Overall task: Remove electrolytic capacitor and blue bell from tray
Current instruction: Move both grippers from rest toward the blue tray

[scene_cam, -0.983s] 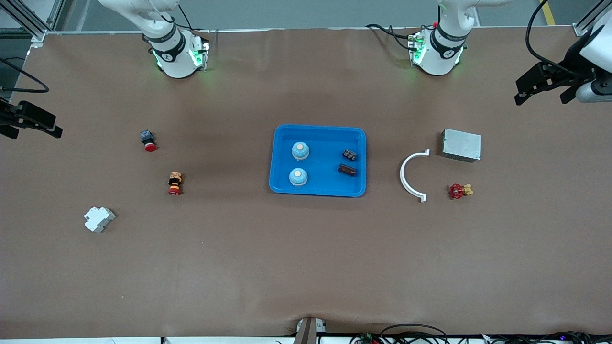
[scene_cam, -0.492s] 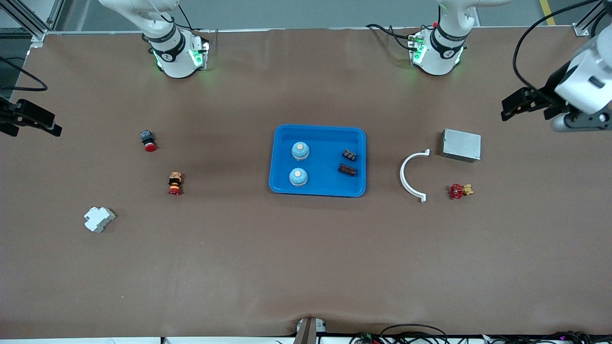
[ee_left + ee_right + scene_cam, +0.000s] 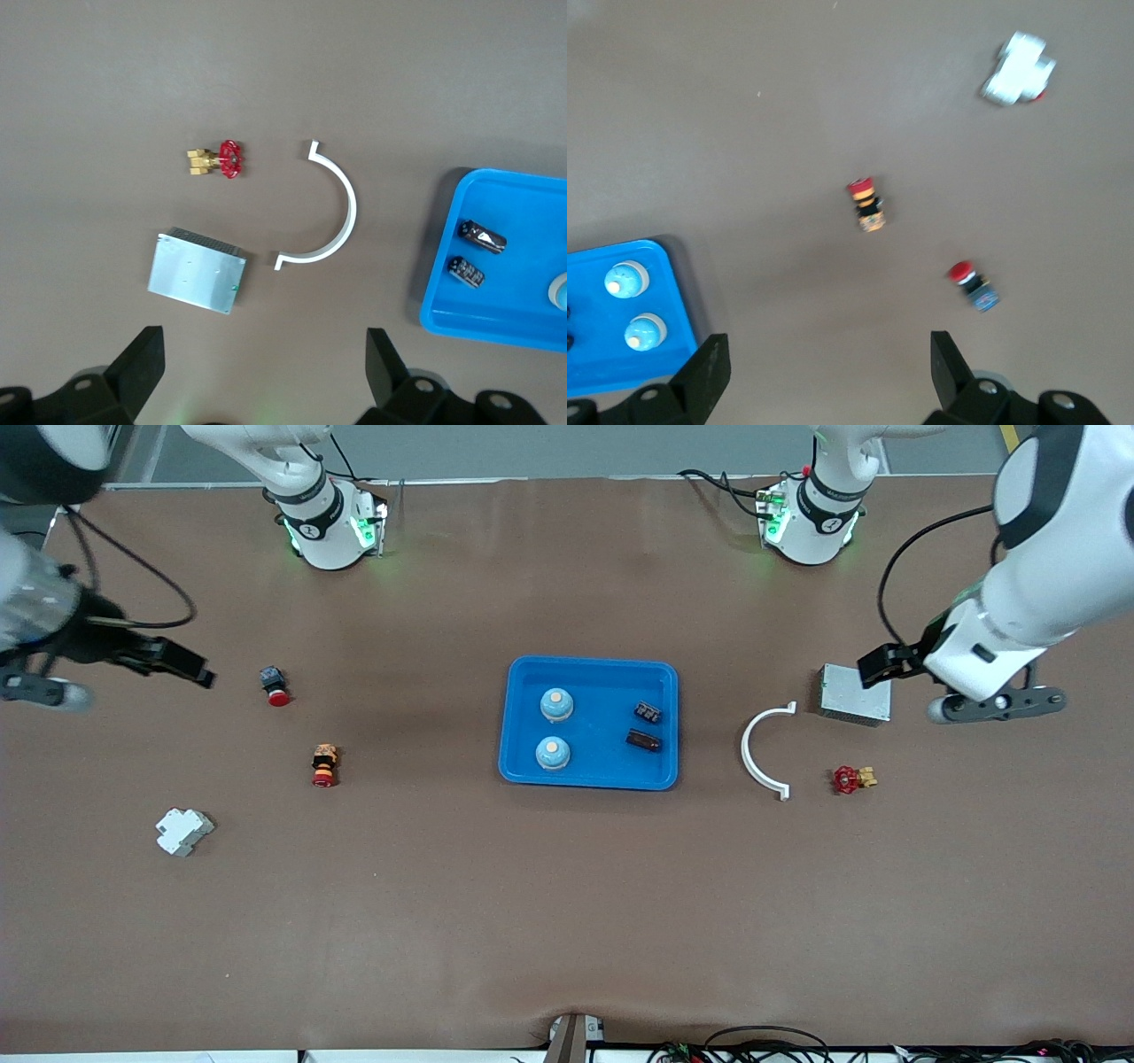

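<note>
A blue tray in the middle of the table holds two light-blue bells and two dark capacitors. My left gripper is open and empty, up over the silver box. In the left wrist view it shows the capacitors in the tray. My right gripper is open and empty, over the table beside a red push button. The right wrist view shows the bells in the tray.
Toward the left arm's end lie a white curved clamp, a red valve and the silver box. Toward the right arm's end lie a second red button and a white breaker.
Both arms have swung in from the table's ends toward the middle. The left gripper now hangs over the silver box, the right beside the red push button. Nothing on the table moved.
</note>
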Motion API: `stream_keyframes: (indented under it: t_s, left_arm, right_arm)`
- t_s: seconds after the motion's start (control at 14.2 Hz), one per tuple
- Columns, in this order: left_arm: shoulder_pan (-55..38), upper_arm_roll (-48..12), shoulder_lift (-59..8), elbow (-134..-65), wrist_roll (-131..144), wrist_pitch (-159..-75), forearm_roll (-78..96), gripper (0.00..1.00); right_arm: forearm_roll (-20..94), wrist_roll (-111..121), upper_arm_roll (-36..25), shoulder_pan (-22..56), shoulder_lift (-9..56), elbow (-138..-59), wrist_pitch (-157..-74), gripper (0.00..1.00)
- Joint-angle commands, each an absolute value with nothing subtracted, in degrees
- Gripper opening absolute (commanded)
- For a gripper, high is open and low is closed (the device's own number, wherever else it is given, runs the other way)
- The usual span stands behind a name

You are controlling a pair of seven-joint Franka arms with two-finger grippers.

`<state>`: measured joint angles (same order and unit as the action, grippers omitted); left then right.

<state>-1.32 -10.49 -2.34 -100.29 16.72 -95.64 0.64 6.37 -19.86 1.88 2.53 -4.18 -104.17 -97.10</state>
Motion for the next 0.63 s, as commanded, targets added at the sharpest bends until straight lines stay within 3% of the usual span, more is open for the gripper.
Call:
stream_keyframes:
  t_s: [0.0,0.49,0.56]
  left_arm:
    - [-1.1,-13.8,-1.0,-106.8,23.0,-102.5,1.1,1.00]
    - [-4.3,-21.8,-9.7,-111.4,52.4,-117.1,0.8,1.00]
    - [-5.7,-21.8,-11.1,-111.4,54.7,-117.7,0.4,0.80]
  right_arm:
    - [6.9,-33.3,1.8,10.6,-8.2,-110.8,-100.5,1.00]
    - [6.9,-59.6,1.8,27.1,-7.5,-119.4,-114.4,1.00]
    - [6.9,-63.3,1.8,29.9,-6.2,-119.5,-115.9,1.00]
